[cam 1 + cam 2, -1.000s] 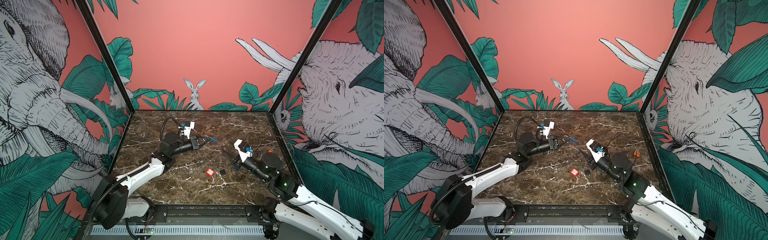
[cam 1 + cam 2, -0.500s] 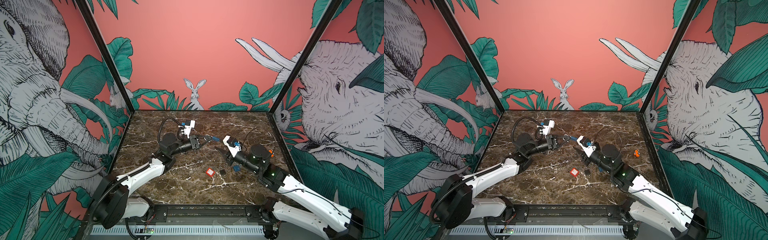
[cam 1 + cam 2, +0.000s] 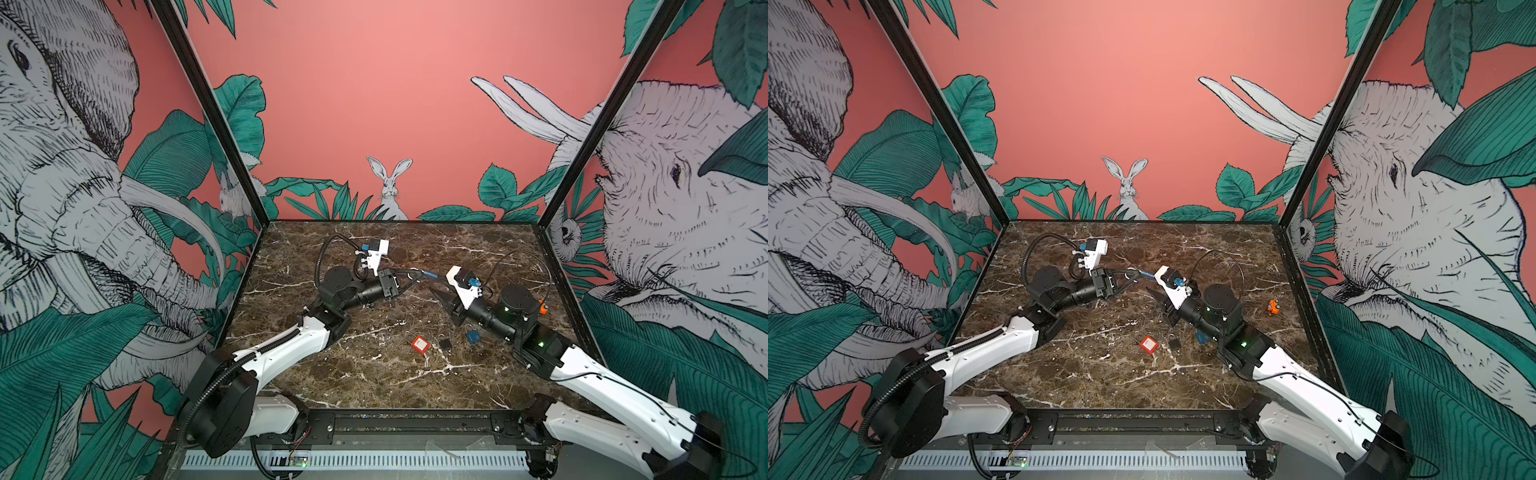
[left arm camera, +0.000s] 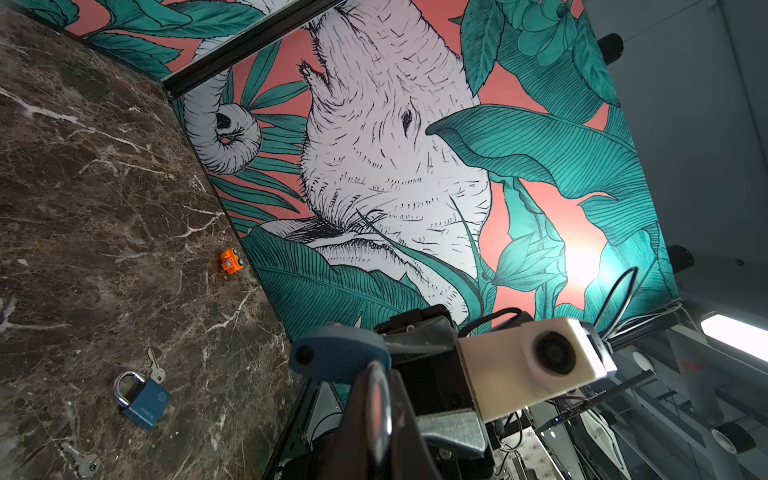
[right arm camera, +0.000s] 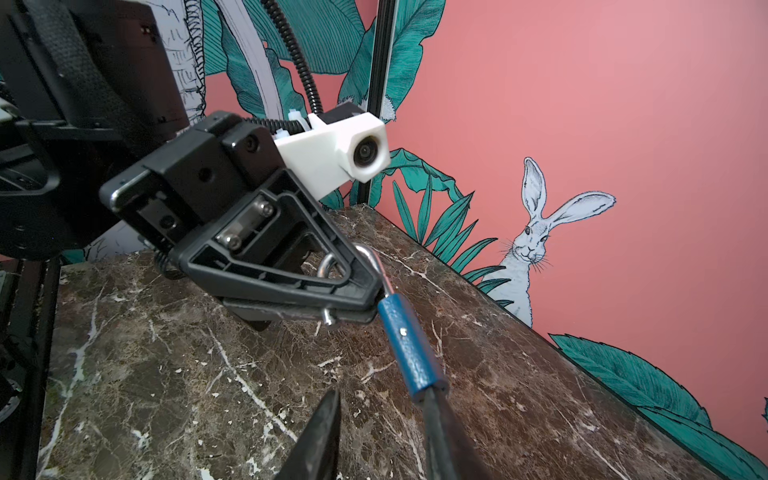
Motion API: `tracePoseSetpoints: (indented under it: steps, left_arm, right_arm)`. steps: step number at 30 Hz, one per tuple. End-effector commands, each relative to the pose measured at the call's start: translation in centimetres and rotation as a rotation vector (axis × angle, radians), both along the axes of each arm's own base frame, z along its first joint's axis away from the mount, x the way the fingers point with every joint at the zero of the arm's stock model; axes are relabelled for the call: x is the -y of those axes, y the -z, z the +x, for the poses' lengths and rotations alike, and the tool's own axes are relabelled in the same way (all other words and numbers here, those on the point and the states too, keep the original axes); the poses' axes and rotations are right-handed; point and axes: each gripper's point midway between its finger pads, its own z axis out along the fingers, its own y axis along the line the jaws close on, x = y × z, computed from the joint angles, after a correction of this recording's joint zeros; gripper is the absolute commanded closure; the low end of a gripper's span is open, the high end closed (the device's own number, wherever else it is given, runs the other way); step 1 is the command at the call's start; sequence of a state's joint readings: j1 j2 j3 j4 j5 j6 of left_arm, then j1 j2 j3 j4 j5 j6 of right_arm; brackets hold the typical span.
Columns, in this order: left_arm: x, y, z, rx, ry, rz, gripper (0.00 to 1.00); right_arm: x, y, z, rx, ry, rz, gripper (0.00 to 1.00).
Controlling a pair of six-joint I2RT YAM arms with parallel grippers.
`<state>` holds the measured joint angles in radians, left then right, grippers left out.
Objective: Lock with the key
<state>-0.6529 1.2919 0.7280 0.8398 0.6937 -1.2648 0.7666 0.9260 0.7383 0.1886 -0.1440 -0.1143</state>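
Note:
My left gripper point(image 3: 414, 276) point(image 5: 365, 299) is shut on the silver shackle of a blue padlock point(image 5: 409, 345), held above the marble table point(image 3: 374, 386) at mid-back. The lock's body point(image 3: 428, 274) point(image 3: 1145, 274) point(image 4: 336, 353) points at my right gripper point(image 3: 437, 286) point(image 5: 380, 399). That gripper stands open around the body's end, which touches one finger point(image 5: 440, 432); the other finger point(image 5: 320, 432) is apart from it. A small silver key point(image 4: 154, 365) lies on the table beside a second blue padlock point(image 4: 143, 401) point(image 3: 473, 336). Another key point(image 4: 81, 459) lies nearby.
A red square piece point(image 3: 420, 343) and a small black padlock point(image 3: 445, 344) lie near the table's middle front. An orange toy point(image 3: 542, 308) point(image 4: 230, 261) sits by the right wall. Painted walls enclose the table on three sides.
My right arm has swung forward and left, bringing its gripper up to the held padlock, and its jaws have narrowed. The left arm has risen slightly and its grip has stayed as it was.

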Motion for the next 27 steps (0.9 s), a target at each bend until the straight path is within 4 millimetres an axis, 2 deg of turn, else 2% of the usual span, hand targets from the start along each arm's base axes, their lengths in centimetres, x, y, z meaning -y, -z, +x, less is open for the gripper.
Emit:
tracePoseSetpoints:
  steps: [1,10,24,27]
  left_arm:
    - [-0.3,-2.5,-2.6,0.091,0.077,-0.057,1.0]
    - [-0.3,-1.0,-2.1,0.083,0.052,-0.025,1.0]
    - [0.0,0.2,-1.7,0.065,0.049,-0.013,1.0]
    - [-0.1,0.1,-1.9,0.067,0.048,-0.018,1.0]
  right_arm:
    - [0.4,-3.1,0.9,0.059,0.034,0.079,0.66]
    - [0.6,-4.5,0.3,0.072,0.013,0.093,0.67]
    - [1.0,-4.3,-0.7,0.031,-0.009,0.084,0.63]
    - [0.8,-3.5,-0.6,0.017,-0.012,0.063,0.63]
